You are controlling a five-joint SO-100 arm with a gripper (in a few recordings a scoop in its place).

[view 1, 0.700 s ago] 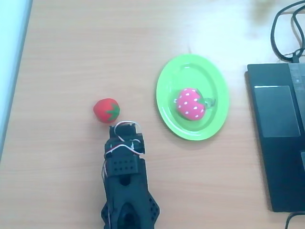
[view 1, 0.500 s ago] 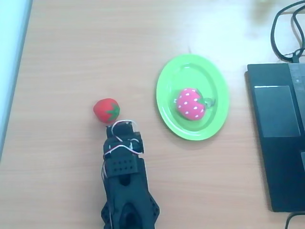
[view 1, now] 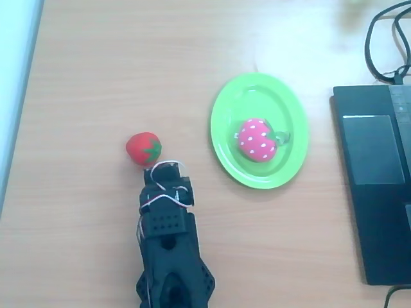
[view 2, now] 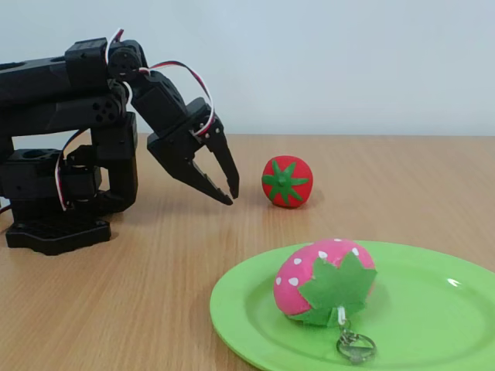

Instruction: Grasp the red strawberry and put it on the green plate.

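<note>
**Pincer nearing the red strawberry, grasp not yet made**

Pincer (view 2: 230, 190) on the black arm (view 2: 69, 85) hangs just off the table (view 2: 155, 294), tips angled downward and pointed at the red strawberry (view 2: 287, 181). In the fixed view its two fingers lie close together with only a narrow gap at the tips; it is empty, nothing held between them. The same pincer (view 1: 166, 168) in the overhead view sits just beside the red strawberry (view 1: 143, 148), at its lower right, apart from it rather than touching.

Compared with the overhead pictures taken a moment earlier, the pincer's tip has crept slightly toward the strawberry, while the strawberry itself has not shifted. The approach is therefore under way, slowly, and contact has not been made.

The strawberry rests on the bare table, green cap facing the fixed camera, well apart from the green plate (view 1: 225, 109). The plate (view 2: 433, 309) lies to the strawberry's right in the overhead view and already carries a pink strawberry with white dots (view 2: 323, 281), with a small metal key ring (view 2: 354, 345) trailing from it. A laptop (view 1: 376, 179) lies beyond the plate, farther from the strawberry.

Judged from this layout, the task is at its first stage: the fingers would need to spread wider than the strawberry before closing around it. A round toy may roll away if nudged by one finger first.
</note>
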